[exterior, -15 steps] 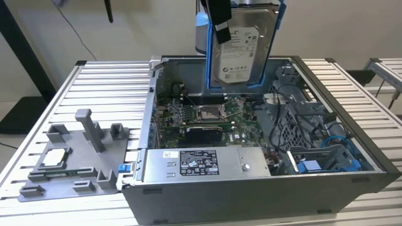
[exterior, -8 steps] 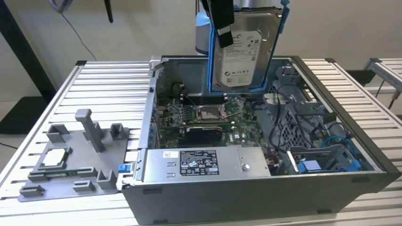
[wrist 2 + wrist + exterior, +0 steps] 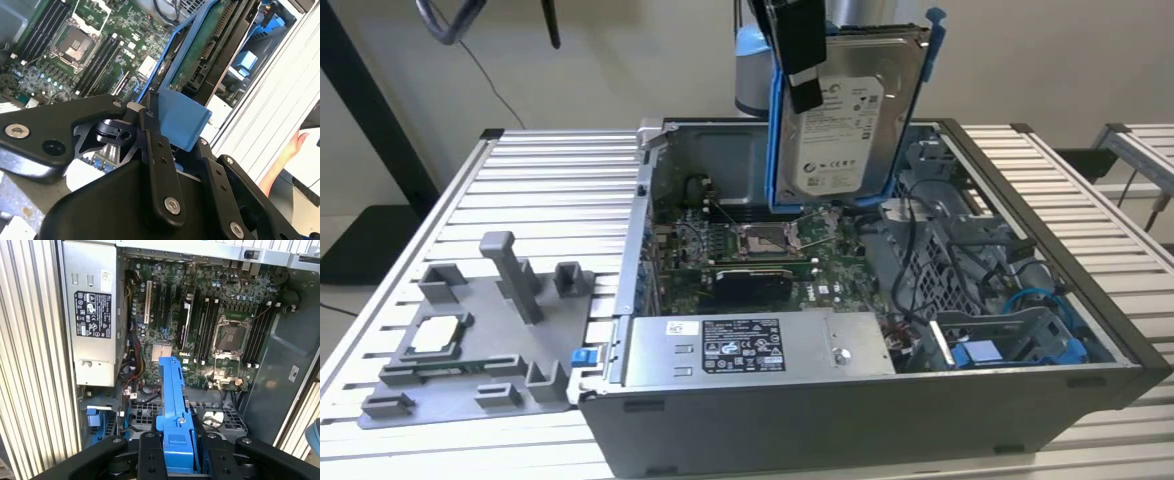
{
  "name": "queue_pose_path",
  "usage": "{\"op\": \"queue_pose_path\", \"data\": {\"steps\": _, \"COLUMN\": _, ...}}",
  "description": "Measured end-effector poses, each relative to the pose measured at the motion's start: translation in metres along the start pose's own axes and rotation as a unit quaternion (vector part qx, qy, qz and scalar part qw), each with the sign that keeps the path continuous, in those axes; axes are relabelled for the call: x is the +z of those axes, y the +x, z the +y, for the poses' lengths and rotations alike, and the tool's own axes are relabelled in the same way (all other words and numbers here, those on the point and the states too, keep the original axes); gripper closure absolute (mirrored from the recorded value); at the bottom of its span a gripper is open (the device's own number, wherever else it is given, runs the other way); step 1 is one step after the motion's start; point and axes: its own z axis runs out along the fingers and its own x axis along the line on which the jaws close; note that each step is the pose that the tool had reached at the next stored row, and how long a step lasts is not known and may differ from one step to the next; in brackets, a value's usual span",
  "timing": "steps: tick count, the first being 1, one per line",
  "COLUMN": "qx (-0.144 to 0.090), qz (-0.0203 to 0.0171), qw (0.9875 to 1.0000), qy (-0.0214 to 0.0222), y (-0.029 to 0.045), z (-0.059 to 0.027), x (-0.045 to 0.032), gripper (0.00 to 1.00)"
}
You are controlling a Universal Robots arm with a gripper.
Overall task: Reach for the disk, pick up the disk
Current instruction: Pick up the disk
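Observation:
The disk hangs upright in the air above the open computer case, its white label facing the exterior view. A blue plastic bracket frames it. My gripper comes down from above and is shut on the disk's bracket at its upper edge. In the first wrist view the bracket runs away from my gripper, black fingers pressed on either side. In the second wrist view my gripper clamps the blue tab, and the disk's green circuit side shows beyond.
Below lie the motherboard with its bare processor socket, the power supply and a blue bay. A grey fixture holding a white-topped chip sits on the slatted table. A person's hand is beside the case.

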Motion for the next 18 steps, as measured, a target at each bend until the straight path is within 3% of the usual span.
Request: {"op": "queue_pose_path", "data": {"steps": 18, "qx": 0.001, "qz": 0.0001, "qw": 1.0000, "qy": 0.0001, "y": 0.0294, "z": -0.0086, "x": 0.0093, "gripper": 1.00}}
